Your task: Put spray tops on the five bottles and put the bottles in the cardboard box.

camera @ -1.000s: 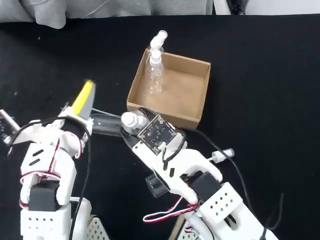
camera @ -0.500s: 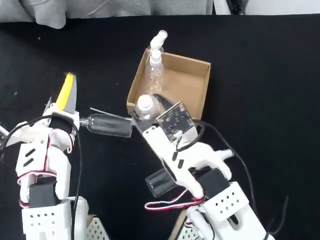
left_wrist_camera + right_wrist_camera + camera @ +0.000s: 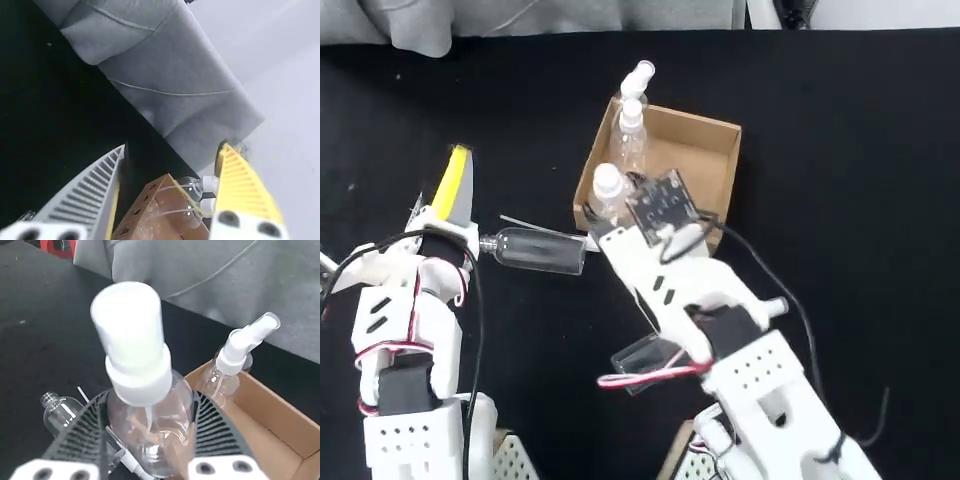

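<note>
1. My right gripper (image 3: 610, 212) is clamped on an upright topped bottle (image 3: 150, 425) at the near-left rim of the box (image 3: 725, 190). Topped bottles stand beyond.
2. A standing bottle (image 3: 630, 145) occupies the box's far-left corner.
3. My left gripper (image 3: 172, 147) is spread wide and holds nothing, near an uncapped bottle (image 3: 535, 250).
4. My right arm has advanced boxward.

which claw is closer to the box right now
Right. The right claw, shut on a bottle, is at the box's near-left corner; the left claw, open, stands well off to its left.
</note>
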You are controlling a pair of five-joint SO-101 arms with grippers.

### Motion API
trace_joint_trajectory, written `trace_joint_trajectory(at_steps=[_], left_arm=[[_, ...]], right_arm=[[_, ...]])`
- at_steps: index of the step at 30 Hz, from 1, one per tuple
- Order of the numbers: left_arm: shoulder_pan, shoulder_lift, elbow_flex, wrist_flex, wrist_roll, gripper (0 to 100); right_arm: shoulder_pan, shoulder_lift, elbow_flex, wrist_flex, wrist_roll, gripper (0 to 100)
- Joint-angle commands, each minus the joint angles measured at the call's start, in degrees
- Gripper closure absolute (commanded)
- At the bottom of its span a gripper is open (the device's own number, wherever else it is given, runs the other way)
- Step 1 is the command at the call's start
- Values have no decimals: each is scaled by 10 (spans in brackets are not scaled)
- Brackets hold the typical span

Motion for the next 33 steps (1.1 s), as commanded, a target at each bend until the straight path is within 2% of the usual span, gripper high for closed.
trace_joint_trajectory(at_steps=[1,9,22,33], left_arm=[[-6,-6,-10,-16,6,727],[-6,-6,-10,-16,4,727],[-6,-6,-13,-16,4,727],[-7,-6,-10,-16,4,727]], right_arm=[[14,43,-56,-40,-4,945],[14,105,-84,-83,-4,945],[51,222,-89,-218,-4,945],[51,276,-114,-229,-4,945]])
